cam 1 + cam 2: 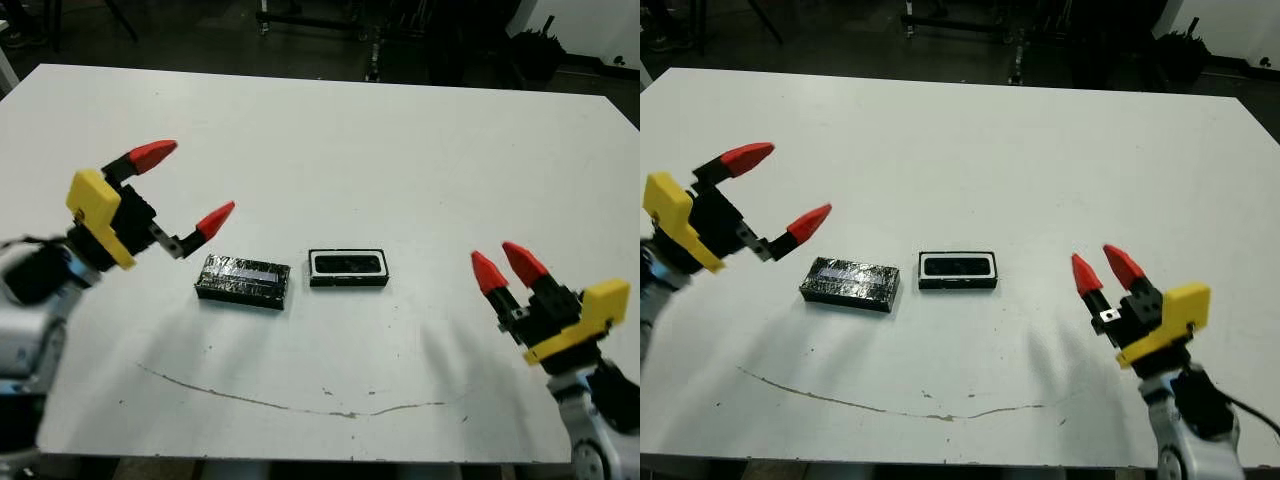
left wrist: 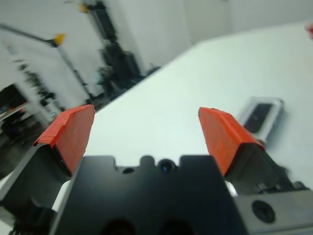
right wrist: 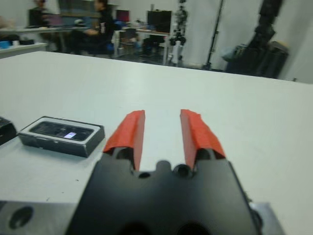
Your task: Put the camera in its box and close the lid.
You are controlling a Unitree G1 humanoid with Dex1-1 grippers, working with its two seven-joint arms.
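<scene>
Camera [image 1: 349,264] already lay inside its box [image 1: 348,282] mid-worktop, lid [image 1: 243,280] just beside. My left tool [image 1: 193,186] hovered spread near the lid; my right tool [image 1: 505,265] waited, slightly parted. Lifting the lid came next, I judged.

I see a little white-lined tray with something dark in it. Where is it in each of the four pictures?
Left eye view: the box sits mid-table, just right of the lid.
Right eye view: same spot, slightly left of picture centre.
Left wrist view: at the right edge, beyond the left hand.
Right wrist view: lower left, left of the right hand.
Shared landmark: the white table.
</scene>
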